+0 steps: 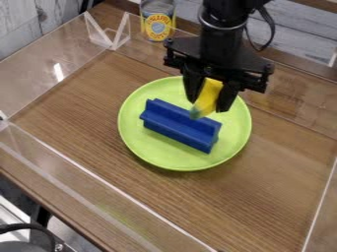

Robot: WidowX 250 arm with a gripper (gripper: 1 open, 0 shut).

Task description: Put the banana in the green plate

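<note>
The yellow banana (pixel 208 95) hangs upright between the black fingers of my gripper (pixel 211 98), which is shut on it. Its greenish lower tip sits just above the back part of the green plate (pixel 148 146). The round lime-green plate lies in the middle of the wooden table. A blue ridged block (pixel 178 125) lies on the plate, right in front of the banana's tip. The gripper points almost straight down over the plate's far half.
Clear acrylic walls (pixel 46 59) ring the wooden table top. A yellow-labelled can (pixel 158 22) stands at the back, behind the arm. A clear plastic stand (pixel 105 37) leans at the back left.
</note>
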